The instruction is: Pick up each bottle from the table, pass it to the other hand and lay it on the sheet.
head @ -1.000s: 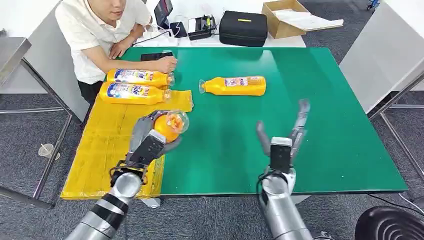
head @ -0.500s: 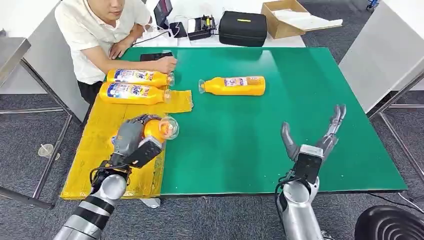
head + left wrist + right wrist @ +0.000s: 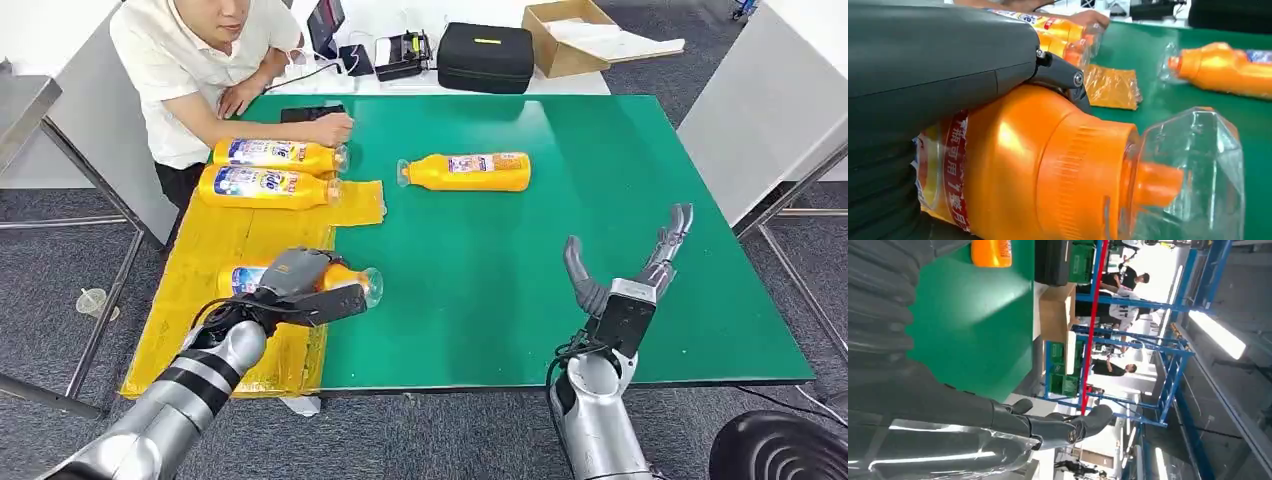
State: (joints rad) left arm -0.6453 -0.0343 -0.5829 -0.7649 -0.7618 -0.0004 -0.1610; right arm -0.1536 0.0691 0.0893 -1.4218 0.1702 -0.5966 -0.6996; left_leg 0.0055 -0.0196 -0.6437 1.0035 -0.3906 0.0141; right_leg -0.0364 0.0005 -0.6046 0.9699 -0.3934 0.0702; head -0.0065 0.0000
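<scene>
My left hand [image 3: 295, 282] grips an orange bottle [image 3: 250, 279] lying low over the near part of the yellow sheet [image 3: 230, 240], its clear cap [image 3: 371, 287] sticking out over the green table [image 3: 600, 170]. Up close in the left wrist view, the bottle [image 3: 1048, 165] lies under my left hand [image 3: 933, 60]. Two more orange bottles [image 3: 275, 154] [image 3: 262, 186] lie side by side on the far end of the sheet. Another orange bottle [image 3: 468, 171] lies on the green surface at mid table. My right hand [image 3: 628, 277] is open above the near right of the table, holding nothing.
A person in a white shirt [image 3: 205, 60] sits at the far left corner, one hand [image 3: 333, 128] by the farthest bottle's cap. A black case [image 3: 487, 57] and a cardboard box [image 3: 570, 35] stand behind the table. A dark stool [image 3: 780, 447] is at the near right.
My left hand has lowered the bottle and turned it flat over the yellow sheet, cap now pointing right. My right hand drew back to the right, then held still, open.
</scene>
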